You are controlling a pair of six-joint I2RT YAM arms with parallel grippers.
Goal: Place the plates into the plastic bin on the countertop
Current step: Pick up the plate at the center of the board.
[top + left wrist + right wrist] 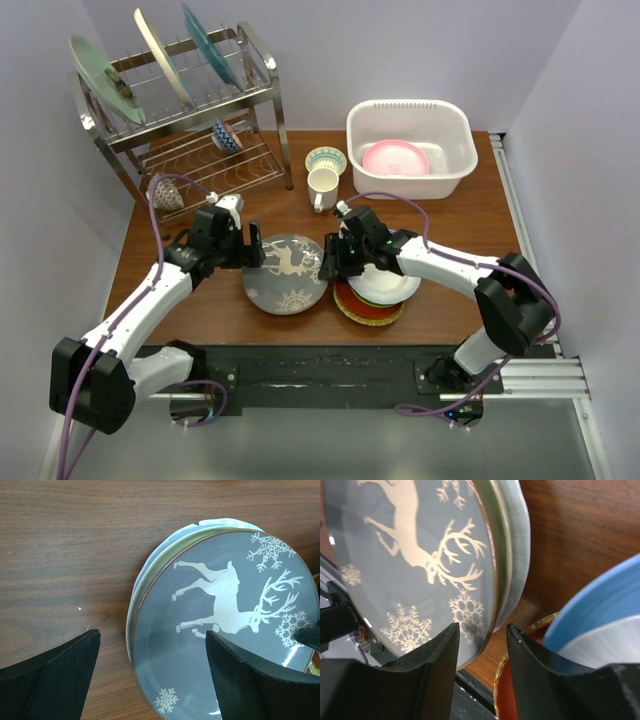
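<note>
The left pincer (254, 250) is held wide open low over the counter (460, 225). The left rim of the dark deer plate (286, 272) is seen between its fingers, and nothing is gripped by it. A pale plate (136, 592) is stacked directly beneath the deer plate (only its edge is shown).

The right pincer (330, 258) is set at the opposite rim of the same plate. Its jaws are drawn narrow, with the plate's edge lying between them. Whether that edge is actually clamped cannot be told.

Just to the right of the right pincer, a second stack is found: a blue-rimmed plate (388, 285) is laid on top of a red-orange plate (365, 310).

The white bin (410, 105) is placed well beyond the right pincer, toward the far right of the counter, and a pink plate (395, 158) is lying flat inside it. A mug (322, 188) and a small bowl (325, 158) are stood beyond the right pincer, to the left of the bin. A wire rack (200, 130) is set well beyond the left pincer.
</note>
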